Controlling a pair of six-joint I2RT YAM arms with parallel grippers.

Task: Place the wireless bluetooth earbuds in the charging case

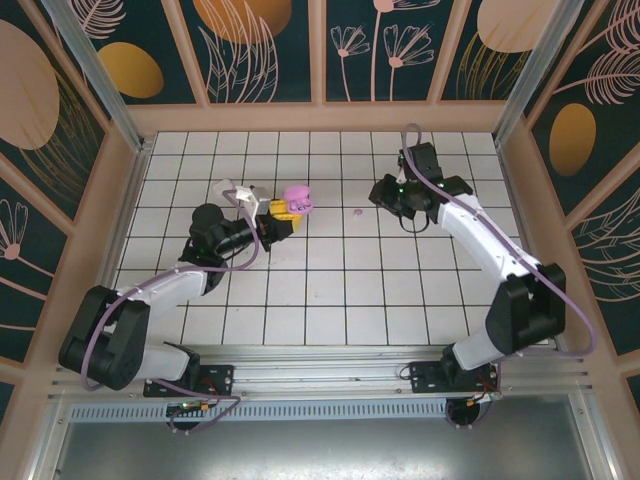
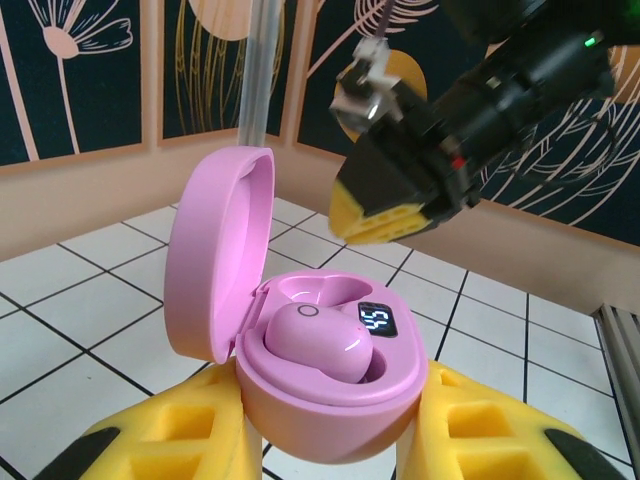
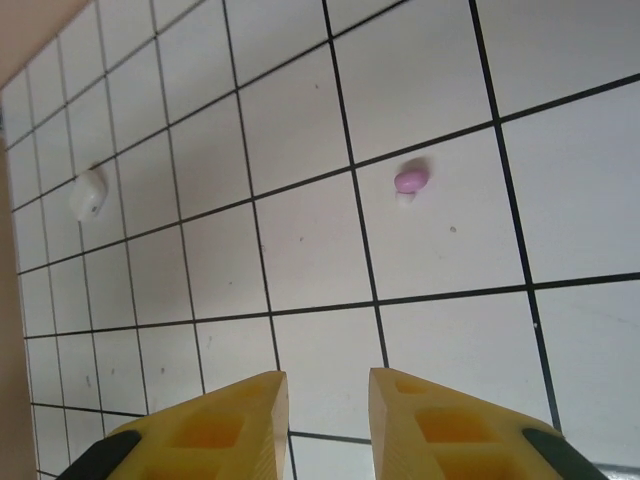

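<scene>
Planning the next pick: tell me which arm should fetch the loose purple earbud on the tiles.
Right. The right tool hangs empty, jaws apart, over the tiles with the purple earbud just ahead. The left tool is occupied, shut on the open pink charging case.

Lit display (image 2: 373, 318) on inner face of pink charging case (image 2: 320, 405), centre of my left wrist view: two white digits, tilted. I read them as 50, not certain.

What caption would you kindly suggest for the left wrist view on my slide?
Left end effector holds the open pink charging case, one matching earbud seated inside.
</scene>
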